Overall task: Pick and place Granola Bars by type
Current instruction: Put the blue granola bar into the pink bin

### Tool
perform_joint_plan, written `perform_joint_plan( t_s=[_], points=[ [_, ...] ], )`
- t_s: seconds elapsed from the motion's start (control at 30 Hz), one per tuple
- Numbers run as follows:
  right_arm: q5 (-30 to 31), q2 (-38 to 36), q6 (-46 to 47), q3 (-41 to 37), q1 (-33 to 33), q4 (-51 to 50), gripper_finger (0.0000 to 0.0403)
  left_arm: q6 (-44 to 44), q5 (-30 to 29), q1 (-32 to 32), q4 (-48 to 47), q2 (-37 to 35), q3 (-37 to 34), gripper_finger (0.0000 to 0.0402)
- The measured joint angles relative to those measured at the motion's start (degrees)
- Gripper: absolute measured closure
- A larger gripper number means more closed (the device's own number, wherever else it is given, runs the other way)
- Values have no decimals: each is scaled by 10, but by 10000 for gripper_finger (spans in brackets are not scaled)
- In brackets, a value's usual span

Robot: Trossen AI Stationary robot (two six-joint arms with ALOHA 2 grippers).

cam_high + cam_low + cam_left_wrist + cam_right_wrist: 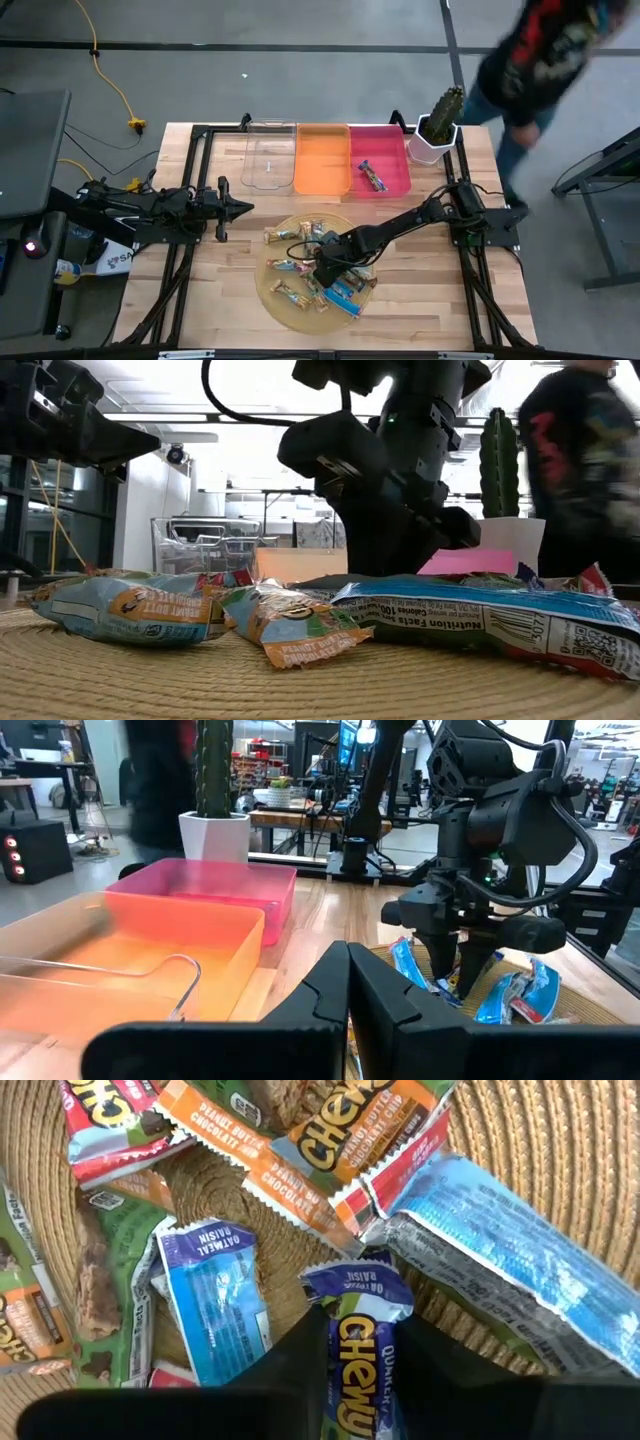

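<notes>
Matte black arms (420,215), looped cables

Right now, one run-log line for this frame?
right gripper: closing on blue oatmeal raisin Chewy bar over woven mat | left gripper: shut, parked left of mat | pink bin: holds one bar | orange bin: none visible

Bright, even overhead lighting; shadows on the wooden table (220,290) are faint. The person (545,60) beside the cactus (441,112) is motion-blurred. In the low view, ceiling glare silhouettes the right arm; nearest wrappers (130,610) appear soft.
</notes>
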Motion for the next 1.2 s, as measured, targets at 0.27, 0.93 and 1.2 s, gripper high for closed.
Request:
perform_joint_plan(
  t_s=[0.27,0.93,1.2],
  points=[
    [4,-28,-1,0,-1,2,324,0,0,0,0,0,0,401],
    [121,-121,-93,0,-1,169,324,0,0,0,0,0,0,401],
    [222,-187,-144,1,-2,190,324,0,0,0,0,0,0,401]
  ],
)
